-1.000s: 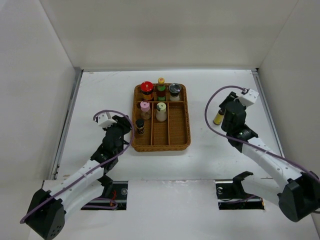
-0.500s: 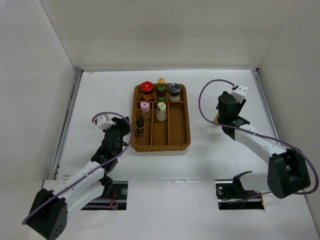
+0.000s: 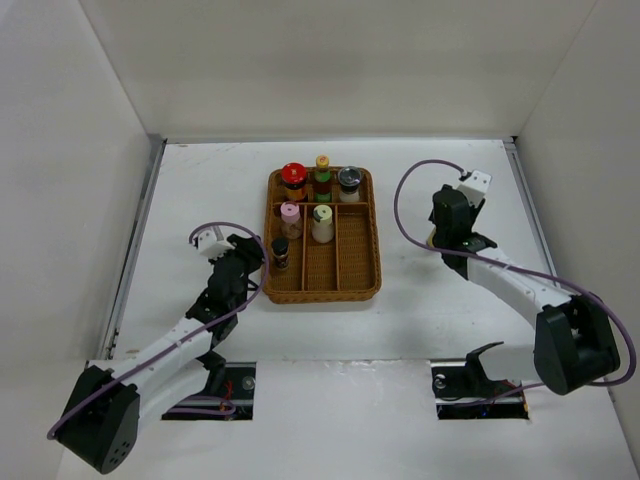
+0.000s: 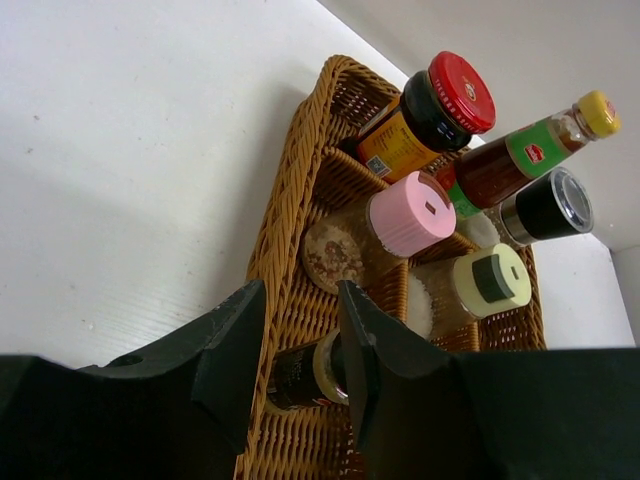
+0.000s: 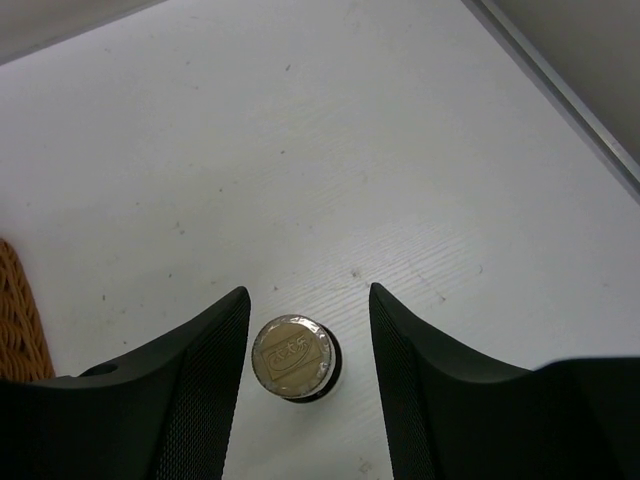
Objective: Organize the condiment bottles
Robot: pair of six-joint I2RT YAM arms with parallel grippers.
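The wicker tray [image 3: 372,262] holds the red-capped jar [image 3: 293,174], the orange-yellow-capped bottle [image 3: 323,162], the silver-grey-capped jar [image 3: 349,178], the pink-capped [image 3: 290,212], pale-green-capped [image 3: 322,214] and dark-brown-capped [image 3: 280,246] bottles. My left gripper [image 3: 256,262] is open at the tray's left wall. In the left wrist view the dark-brown-capped bottle [image 4: 300,372] shows between its fingers [image 4: 232,345], untouched. My right gripper [image 5: 308,335] is open, straddling the yellow-capped bottle [image 5: 293,357], which stands upright on the table. In the top view the right gripper [image 3: 443,228] hides most of that bottle.
White walls enclose the table on three sides. A metal strip [image 5: 560,85] runs along the table's right edge. The tray's front right compartment holds nothing. In the left wrist view the tray's left wall [image 4: 290,200] stands between my fingers and the bottles.
My right gripper has swung left and come down over the yellow-capped bottle, which now sits between its open fingers. My left arm has shifted slightly by the tray.
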